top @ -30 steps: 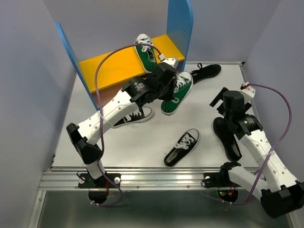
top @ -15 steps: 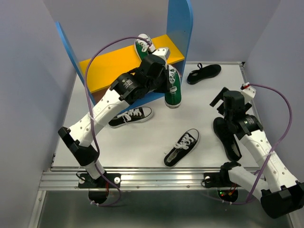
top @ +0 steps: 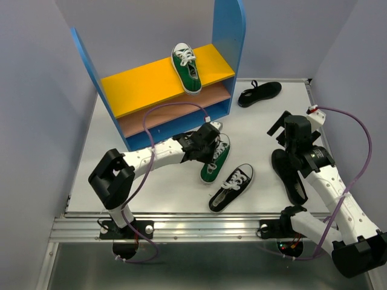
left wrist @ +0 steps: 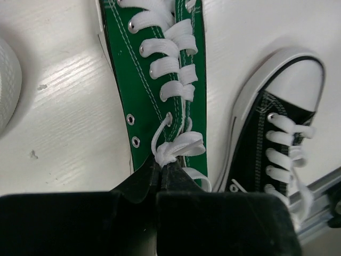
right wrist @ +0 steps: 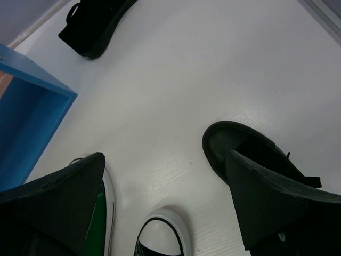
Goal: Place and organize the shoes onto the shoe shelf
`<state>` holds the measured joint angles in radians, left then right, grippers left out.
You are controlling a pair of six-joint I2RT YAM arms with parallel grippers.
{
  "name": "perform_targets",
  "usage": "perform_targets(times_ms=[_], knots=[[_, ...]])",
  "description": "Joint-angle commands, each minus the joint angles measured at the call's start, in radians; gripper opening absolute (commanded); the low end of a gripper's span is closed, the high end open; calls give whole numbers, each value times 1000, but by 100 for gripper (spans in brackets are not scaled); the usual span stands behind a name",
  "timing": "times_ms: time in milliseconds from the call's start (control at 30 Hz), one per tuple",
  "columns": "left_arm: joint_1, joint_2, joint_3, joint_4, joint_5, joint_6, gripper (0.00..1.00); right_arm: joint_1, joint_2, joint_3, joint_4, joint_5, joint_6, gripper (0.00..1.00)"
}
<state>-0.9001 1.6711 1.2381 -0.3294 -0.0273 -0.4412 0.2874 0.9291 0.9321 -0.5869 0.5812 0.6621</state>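
1 green sneaker [top: 186, 67] sits on shoe shelf [top: 145, 84] top board. On tabletop [top: 163, 181], left hand [left wrist: 162, 173] pinched shut on 2nd green sneaker [left wrist: 154, 69]. Right hand [right wrist: 164, 160] wide open, empty. Black sneaker [top: 231, 187] + 2 all-black shoes [top: 260, 92] not yet shelved.

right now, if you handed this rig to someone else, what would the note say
Left gripper: shut on the lace bow of the held green sneaker, in front of the shoe shelf, not on it.
Right gripper: open, holding nothing, near an all-black shoe.
Done: shelved green sneaker on the upper board.
Left: the held sneaker, the black laced sneaker, both all-black shoes, the second lying right of the shelf.
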Motion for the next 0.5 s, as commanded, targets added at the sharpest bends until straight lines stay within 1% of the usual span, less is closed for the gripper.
perform_targets(times_ms=[0, 33, 67, 100, 133, 167, 200, 233, 267, 333, 367, 433, 467], knots=[[0, -5, -32, 228, -2, 38, 0, -2, -16, 1, 27, 31, -6, 100], [0, 10, -35, 222, 6, 36, 0, -2, -16, 1, 29, 28, -4, 100], [-2, 19, -32, 199, 10, 38, 6, -2, -15, -1, 27, 28, -4, 100], [-2, 33, -28, 184, 12, 38, 16, -2, -12, -1, 29, 28, -1, 100], [-9, 36, -25, 162, 10, 41, 35, -2, -10, -3, 29, 26, 1, 100], [-14, 39, -25, 150, 1, 42, 35, -2, -9, -3, 29, 28, 2, 100], [-19, 39, -19, 139, -6, 41, 59, -2, -6, -1, 27, 25, 4, 100], [-23, 39, -17, 129, -14, 45, 65, -2, -1, -1, 29, 22, 5, 100], [-32, 36, -9, 106, -20, 47, 75, -2, 0, 1, 27, 22, 5, 100], [-40, 30, 0, 69, -46, 44, 79, -2, 4, 2, 27, 22, 4, 100], [-45, 24, 1, 60, -59, 41, 79, -2, 2, 2, 27, 20, 4, 100], [-49, 3, 0, 43, -88, 27, 74, -2, 4, 2, 27, 19, 1, 100], [-49, -5, -3, 32, -100, 21, 65, -2, 2, 1, 29, 19, -1, 100]])
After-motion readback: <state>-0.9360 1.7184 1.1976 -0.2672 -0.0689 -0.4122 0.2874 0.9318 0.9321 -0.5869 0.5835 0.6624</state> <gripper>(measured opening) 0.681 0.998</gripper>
